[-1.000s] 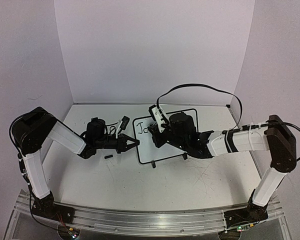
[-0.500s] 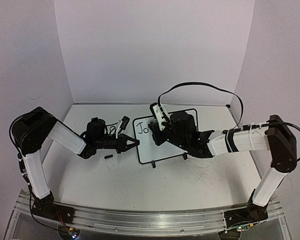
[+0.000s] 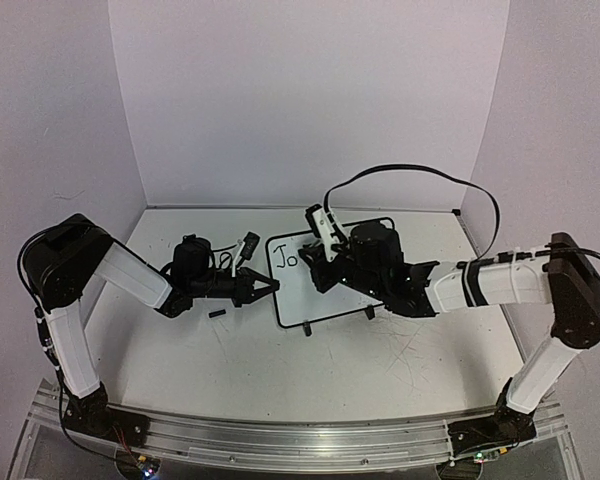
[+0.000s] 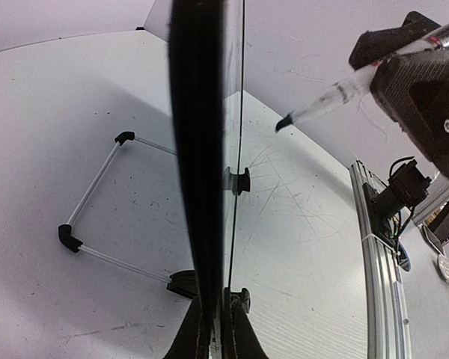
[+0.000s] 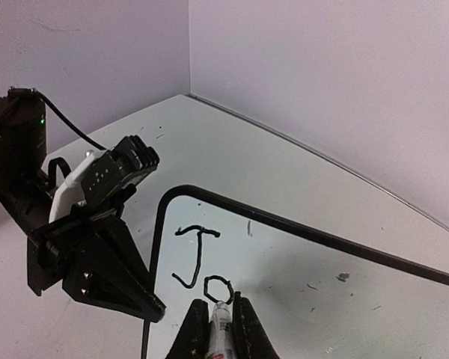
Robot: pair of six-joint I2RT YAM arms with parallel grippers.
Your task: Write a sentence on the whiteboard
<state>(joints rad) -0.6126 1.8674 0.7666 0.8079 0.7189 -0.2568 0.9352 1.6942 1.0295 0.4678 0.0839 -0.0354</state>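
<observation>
Top external: whiteboard (image 3: 298, 300) upright mid-table, two letters on it

Its left edge is clenched in the left gripper (image 3: 268, 288); the board stands on its feet, centre of the table (image 3: 280, 370). The right gripper (image 5: 213, 329) grasps a marker (image 5: 220, 318), tip at the "o". The sentence (image 5: 198, 258) reads only "Jo", upper-left corner.

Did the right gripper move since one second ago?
Yes. In the top view the right gripper has shifted slightly to the right along the whiteboard, which stayed in place.

White links (image 3: 130, 272), black joints (image 3: 65, 260); black cable (image 3: 410, 168) on right arm (image 3: 490, 283).
</observation>
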